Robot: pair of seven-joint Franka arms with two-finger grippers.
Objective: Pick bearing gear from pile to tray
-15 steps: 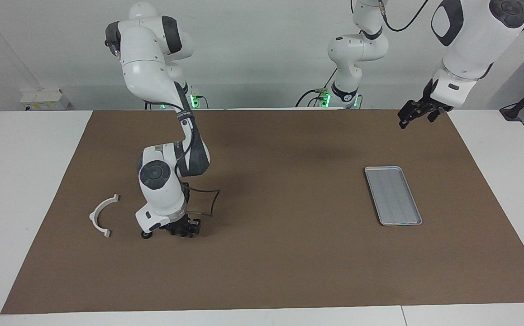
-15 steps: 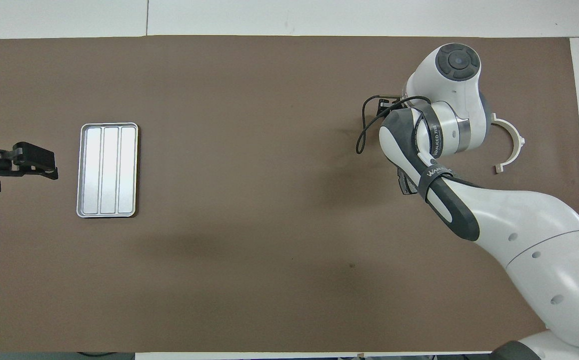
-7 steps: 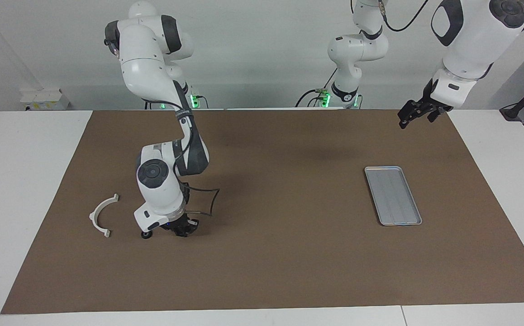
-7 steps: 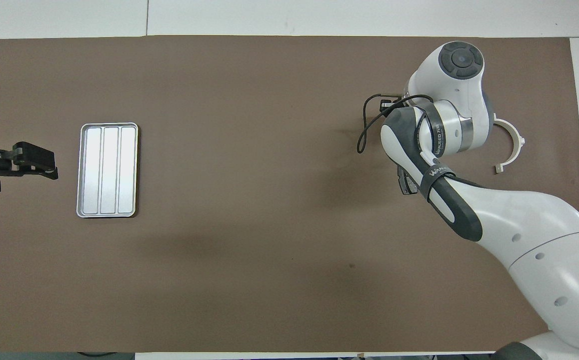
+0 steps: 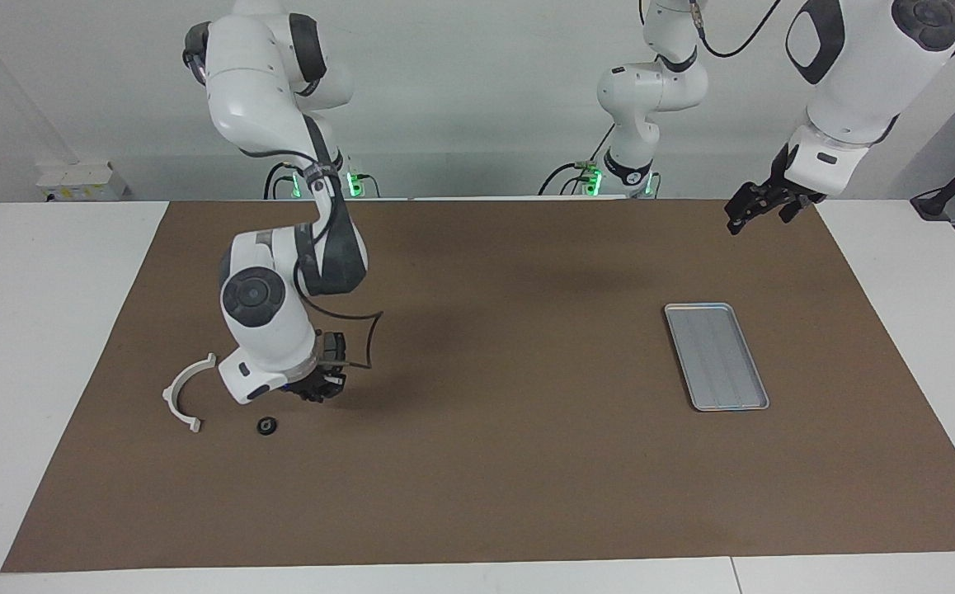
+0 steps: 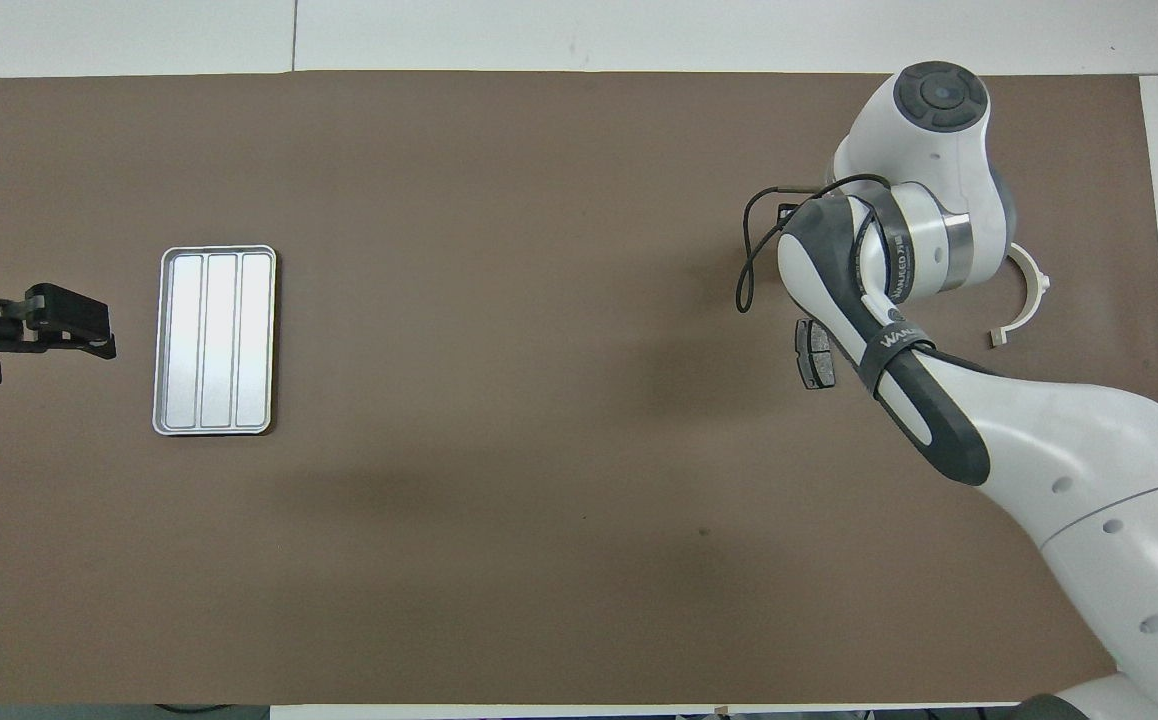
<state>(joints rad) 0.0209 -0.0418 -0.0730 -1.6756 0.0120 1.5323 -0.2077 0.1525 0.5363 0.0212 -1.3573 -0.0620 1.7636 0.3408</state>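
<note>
Right claw lifted at the pile, tray well apart

Right claw (image 5: 318,388) pressed together, contents unreadable; tray (image 5: 717,356) lies toward frame right, long axis top-to-bottom. Left claw (image 5: 754,206) spread, waiting nearer it.

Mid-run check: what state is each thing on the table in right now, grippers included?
right gripper: shut, up off the mat; any part in it cannot be made out.
left gripper: open, empty, waiting in the air.
tray: empty, flat on the mat.
white bracket: lying flat, nothing touching it.
black round piece: loose on the mat beside the white bracket.
dark pad piece: flat on the mat, partly covered by the right arm.
</note>
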